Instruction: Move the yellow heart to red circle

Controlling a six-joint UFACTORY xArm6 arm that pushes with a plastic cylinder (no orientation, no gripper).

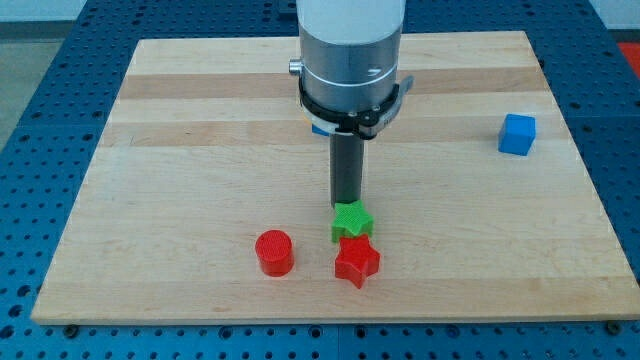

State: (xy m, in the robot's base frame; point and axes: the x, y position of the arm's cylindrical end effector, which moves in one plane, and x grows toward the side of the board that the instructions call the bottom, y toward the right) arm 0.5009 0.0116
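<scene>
The red circle (273, 252) stands near the view's bottom, left of centre, on the wooden board (180, 150). No yellow heart shows in this view; the arm's body may hide it. My tip (346, 206) sits at the top edge of a green star (351, 222), touching or almost touching it. It is up and to the right of the red circle.
A red star (357, 262) lies just below the green star, touching it, to the right of the red circle. A blue cube (517, 134) stands near the board's right edge. The arm's grey body (350, 60) covers the top middle of the board.
</scene>
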